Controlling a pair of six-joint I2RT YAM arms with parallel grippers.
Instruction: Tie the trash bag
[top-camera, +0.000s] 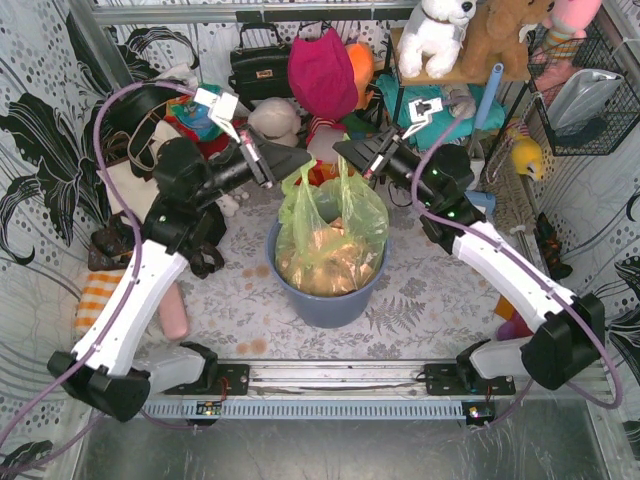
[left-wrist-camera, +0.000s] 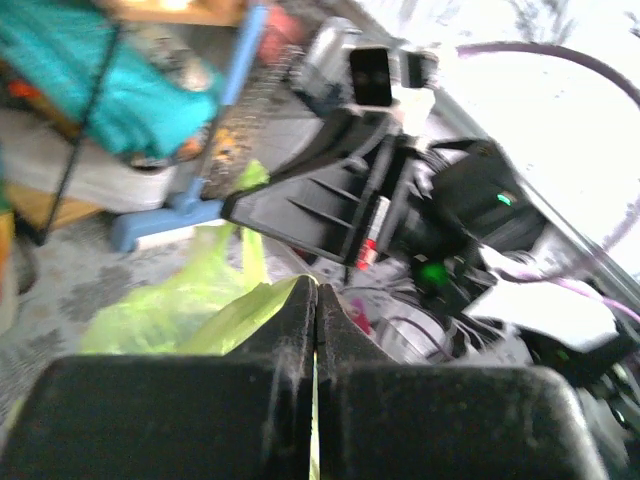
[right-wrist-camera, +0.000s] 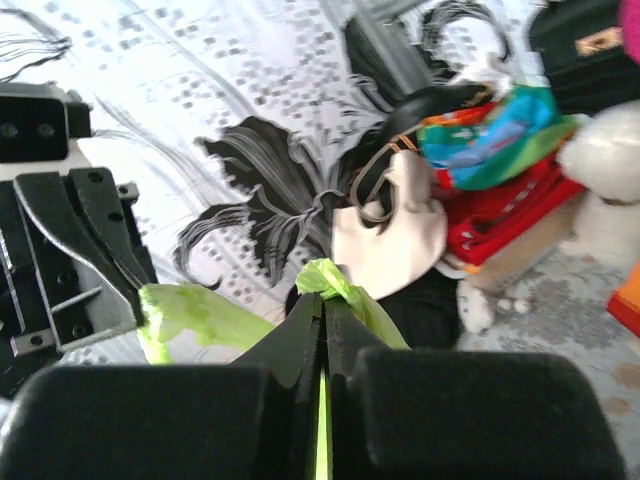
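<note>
The lime-green trash bag (top-camera: 330, 235) sits in a round blue-grey bin (top-camera: 325, 300) at the table's middle, with crumpled tan paper showing through. Its two handle strips rise above the bin. My left gripper (top-camera: 303, 163) is shut on the left handle strip (left-wrist-camera: 235, 310), green plastic pinched between the jaws (left-wrist-camera: 317, 300). My right gripper (top-camera: 343, 152) is shut on the right handle strip (right-wrist-camera: 340, 285), whose tip pokes out past the fingertips (right-wrist-camera: 322, 305). The two grippers face each other closely above the bag's far side.
Clutter lines the back: a black handbag (top-camera: 258, 65), a magenta cloth (top-camera: 322, 72), stuffed toys (top-camera: 437, 35), a teal item (top-camera: 445, 115). A wire basket (top-camera: 585, 100) hangs at the right. An orange-striped cloth (top-camera: 97, 300) and a pink object (top-camera: 175, 312) lie left.
</note>
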